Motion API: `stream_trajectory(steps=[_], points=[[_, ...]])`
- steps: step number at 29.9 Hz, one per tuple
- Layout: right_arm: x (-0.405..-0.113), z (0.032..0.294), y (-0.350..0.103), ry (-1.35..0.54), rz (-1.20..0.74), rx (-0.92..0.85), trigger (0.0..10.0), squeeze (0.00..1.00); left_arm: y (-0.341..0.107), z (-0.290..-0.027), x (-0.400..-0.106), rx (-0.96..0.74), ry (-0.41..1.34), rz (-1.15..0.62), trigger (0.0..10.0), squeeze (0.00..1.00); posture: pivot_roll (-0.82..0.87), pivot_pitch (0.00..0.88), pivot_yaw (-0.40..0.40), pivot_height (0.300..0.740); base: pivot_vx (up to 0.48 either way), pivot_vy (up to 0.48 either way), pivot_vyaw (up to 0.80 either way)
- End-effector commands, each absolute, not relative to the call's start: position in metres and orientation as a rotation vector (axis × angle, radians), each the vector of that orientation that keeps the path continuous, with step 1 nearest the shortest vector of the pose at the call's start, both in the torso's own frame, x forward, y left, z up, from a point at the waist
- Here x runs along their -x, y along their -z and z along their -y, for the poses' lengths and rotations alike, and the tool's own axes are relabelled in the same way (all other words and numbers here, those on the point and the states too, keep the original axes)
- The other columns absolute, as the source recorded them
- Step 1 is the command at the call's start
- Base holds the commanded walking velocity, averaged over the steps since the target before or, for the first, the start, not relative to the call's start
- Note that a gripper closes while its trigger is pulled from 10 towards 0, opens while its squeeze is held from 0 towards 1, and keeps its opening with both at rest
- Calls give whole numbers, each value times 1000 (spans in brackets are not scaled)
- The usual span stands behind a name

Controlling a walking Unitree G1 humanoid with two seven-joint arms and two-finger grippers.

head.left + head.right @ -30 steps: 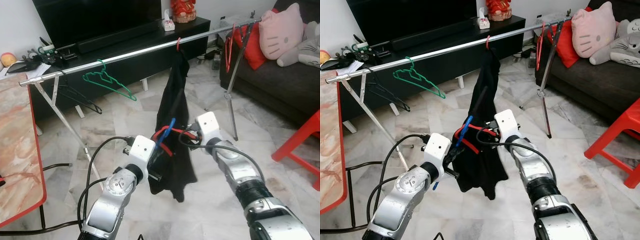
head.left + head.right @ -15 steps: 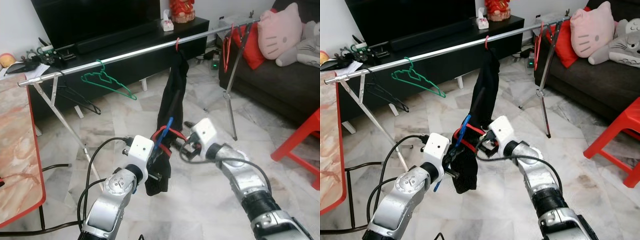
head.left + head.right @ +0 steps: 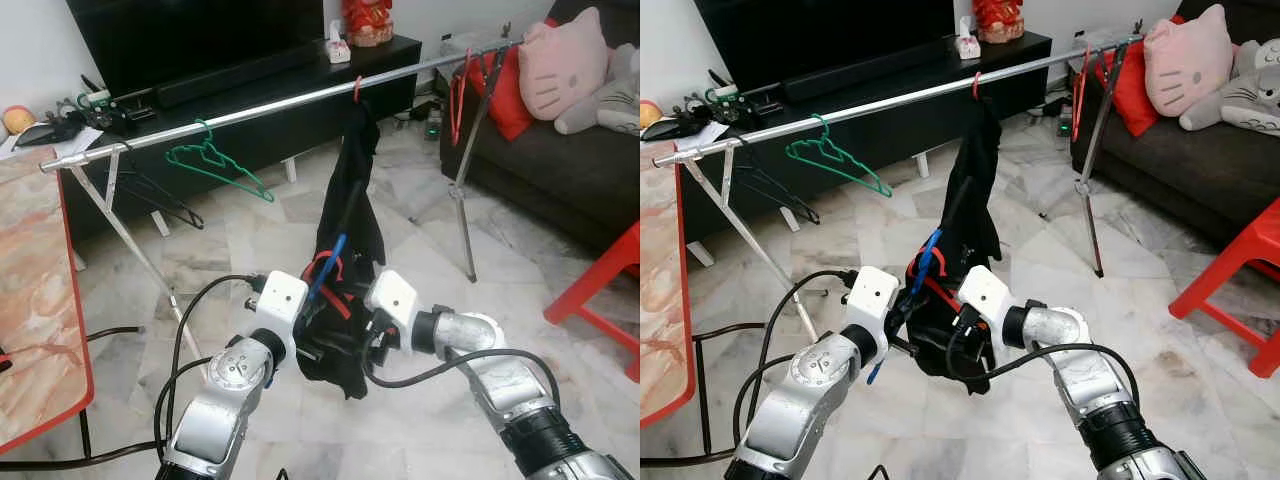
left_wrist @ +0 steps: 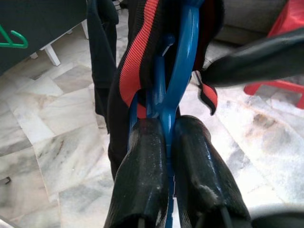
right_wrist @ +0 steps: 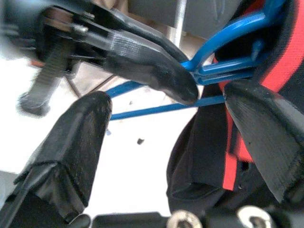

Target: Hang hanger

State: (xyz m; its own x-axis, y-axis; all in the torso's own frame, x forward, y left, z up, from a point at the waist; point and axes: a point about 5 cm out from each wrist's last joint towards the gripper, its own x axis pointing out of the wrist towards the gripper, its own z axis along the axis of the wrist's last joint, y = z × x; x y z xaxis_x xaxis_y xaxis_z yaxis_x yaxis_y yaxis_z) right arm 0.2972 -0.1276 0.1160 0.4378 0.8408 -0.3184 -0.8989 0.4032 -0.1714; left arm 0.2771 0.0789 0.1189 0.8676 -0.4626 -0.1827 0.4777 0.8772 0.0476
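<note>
Hanger [image 4: 176, 71], blue, sits clamped in my left pincer [image 4: 168, 142], fingers closed tight on its stem, black-and-red garment [image 3: 345, 300] draped over it. My right pincer [image 5: 166, 123] is just beside, fingers spread wide w/ nothing clamped between them, reaching in at the garment. Rail [image 3: 250, 110] is well above and ahead of both. Step, I judge: steadying the load pre-hang. Next: lift, hook over rail.

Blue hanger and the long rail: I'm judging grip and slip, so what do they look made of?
The blue hanger looks like glossy moulded plastic, going by its uniform colour and soft highlights. The left end effector is clamped on it. The rail looks like polished metal tubing, silvery and reflective.
</note>
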Motion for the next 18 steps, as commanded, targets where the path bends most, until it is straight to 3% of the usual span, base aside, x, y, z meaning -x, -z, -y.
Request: stream_trajectory(steps=[1, 12, 18], points=[[-297, 141, -141, -1112, -126, 317, 10000, 0, -120, -86, -277, -99, 495, -141, 10000, 0, -147, 0, 72, 740, 0, 0, 0], [-293, 177, -168, -1100, -82, 234, 10000, 0, -106, -119, -268, -192, 542, -212, 10000, 0, -153, 0, 73, 740, 0, 0, 0], [-295, 199, -165, -1114, -156, 290, 10000, 0, -98, -131, -256, -244, 688, -288, 10000, 0, -158, 0, 74, 740, 0, 0, 0]])
